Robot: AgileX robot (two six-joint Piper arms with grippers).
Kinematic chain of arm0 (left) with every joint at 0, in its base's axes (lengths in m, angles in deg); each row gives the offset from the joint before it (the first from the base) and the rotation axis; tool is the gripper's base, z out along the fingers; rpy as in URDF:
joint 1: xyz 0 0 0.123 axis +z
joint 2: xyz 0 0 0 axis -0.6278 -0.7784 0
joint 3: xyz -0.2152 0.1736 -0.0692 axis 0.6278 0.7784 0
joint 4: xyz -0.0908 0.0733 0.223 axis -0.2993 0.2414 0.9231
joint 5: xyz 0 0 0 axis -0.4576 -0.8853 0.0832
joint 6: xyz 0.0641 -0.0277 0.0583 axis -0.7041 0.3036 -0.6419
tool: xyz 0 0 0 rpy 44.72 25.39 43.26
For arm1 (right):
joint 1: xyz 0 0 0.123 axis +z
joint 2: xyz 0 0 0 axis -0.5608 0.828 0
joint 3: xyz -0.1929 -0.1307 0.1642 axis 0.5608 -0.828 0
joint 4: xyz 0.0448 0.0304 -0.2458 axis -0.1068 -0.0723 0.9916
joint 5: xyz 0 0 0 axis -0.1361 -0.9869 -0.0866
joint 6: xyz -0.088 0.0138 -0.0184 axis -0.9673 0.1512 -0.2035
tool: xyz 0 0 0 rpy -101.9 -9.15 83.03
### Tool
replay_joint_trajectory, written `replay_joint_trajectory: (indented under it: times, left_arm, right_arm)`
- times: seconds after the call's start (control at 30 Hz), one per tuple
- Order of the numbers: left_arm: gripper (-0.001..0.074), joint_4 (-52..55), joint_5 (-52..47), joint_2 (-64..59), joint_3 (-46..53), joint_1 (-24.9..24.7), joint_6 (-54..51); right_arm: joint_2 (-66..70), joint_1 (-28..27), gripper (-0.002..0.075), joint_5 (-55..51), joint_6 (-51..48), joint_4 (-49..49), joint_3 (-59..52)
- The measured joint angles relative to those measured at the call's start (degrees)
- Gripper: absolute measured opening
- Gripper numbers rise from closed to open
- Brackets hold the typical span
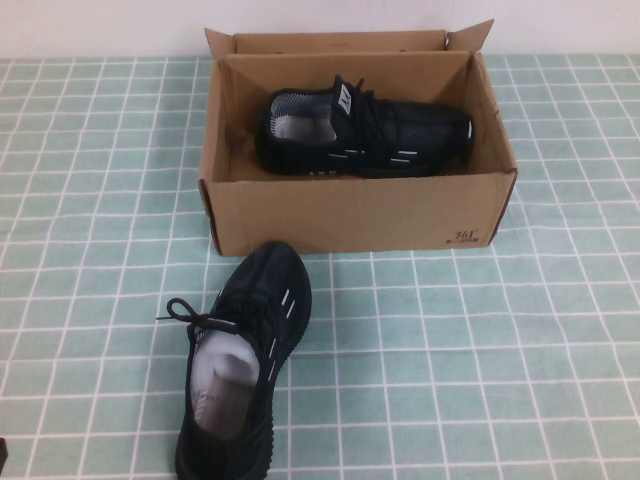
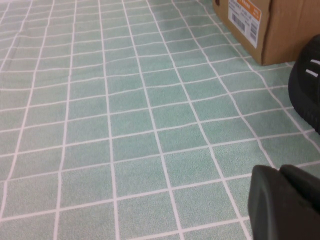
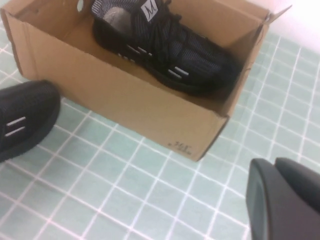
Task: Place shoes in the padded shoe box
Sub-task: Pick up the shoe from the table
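An open brown cardboard shoe box (image 1: pixel 355 215) stands at the back middle of the table. One black shoe (image 1: pixel 365 135) with white stripes lies inside it on its sole, toe to the right. The second black shoe (image 1: pixel 245 350) stands on the table in front of the box, toe toward it. My left gripper (image 2: pixel 281 172) is shut and empty, low over the tiles, left of this shoe (image 2: pixel 306 90). My right gripper (image 3: pixel 276 165) is shut and empty, in front of the box's right corner (image 3: pixel 125 105). Neither gripper shows in the high view.
The table is covered with a green cloth with white grid lines (image 1: pixel 500 350). The box flaps (image 1: pixel 470 35) stand up at the back against a white wall. A label (image 2: pixel 245 17) is on the box's left end.
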Motion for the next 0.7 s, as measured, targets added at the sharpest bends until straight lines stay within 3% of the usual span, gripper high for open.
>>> replay_joint_trajectory:
  times: [0.27,0.53,0.7]
  left_arm:
    - [-0.0006,0.0,0.0,0.0,0.0,0.0,0.0]
    - [-0.0006,0.0,0.0,0.0,0.0,0.0,0.0]
    - [-0.0006,0.0,0.0,0.0,0.0,0.0,0.0]
  right_arm:
    - [-11.6,-8.4,-0.0008,2.8,4.8,-2.2,-4.6]
    - [-30.1,-16.7,-0.0008,21.3,5.2,-1.8,-31.3]
    - [-42.1,-22.1,-0.0008,23.9,5.2,-1.8,-48.4]
